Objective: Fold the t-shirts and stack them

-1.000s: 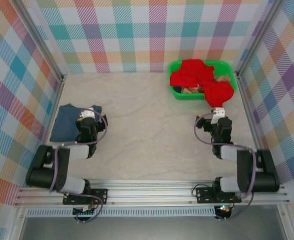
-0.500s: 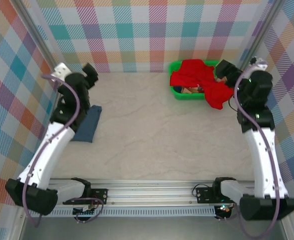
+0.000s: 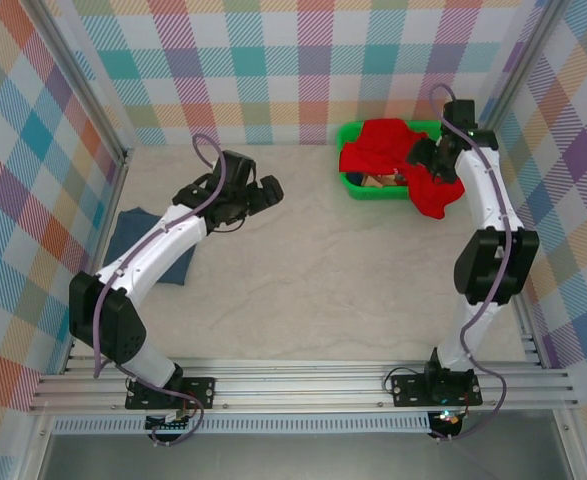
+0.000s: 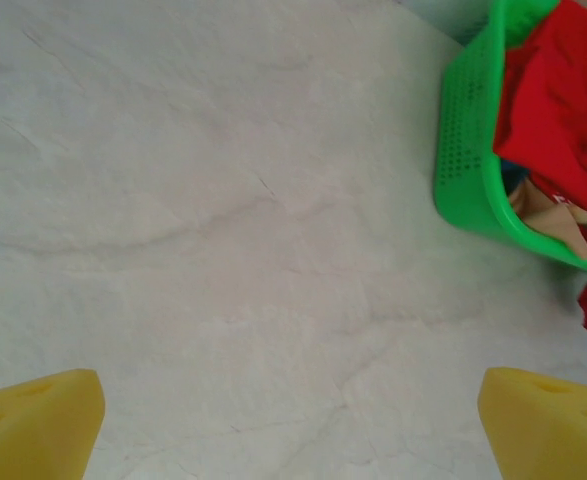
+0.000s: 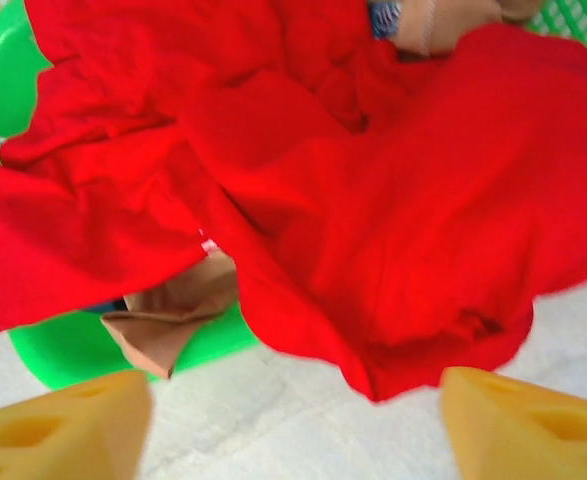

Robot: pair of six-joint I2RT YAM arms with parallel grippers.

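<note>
A: What is made out from the top external view?
B: The red t-shirt (image 3: 388,145) is heaped in the green basket (image 3: 351,186) at the far right of the table (image 3: 313,270), with one fold spilled over the near rim. The right gripper (image 3: 425,160) is held just above that fold. The left gripper (image 3: 265,190) is stretched over bare table, well apart from the slate-blue t-shirt (image 3: 133,238), which lies at the left edge.

A: And the left wrist view?
B: The yellow pads (image 4: 35,425) are spread wide with nothing between them, so that gripper is released. The basket is seen ahead to the right.

A: The right wrist view?
B: Its pads (image 5: 533,430) are likewise parted and nothing is clamped. The red cloth is spread directly beneath, and a tan cloth (image 5: 168,315) pokes out at the rim.

A: How should the pick be done well?
B: Probably one thick fold near the overhanging edge should be pinched, and the tan piece avoided. The shirt should be lifted high enough that the basket is not dragged along. A second corner could be caught by the left gripper.
</note>
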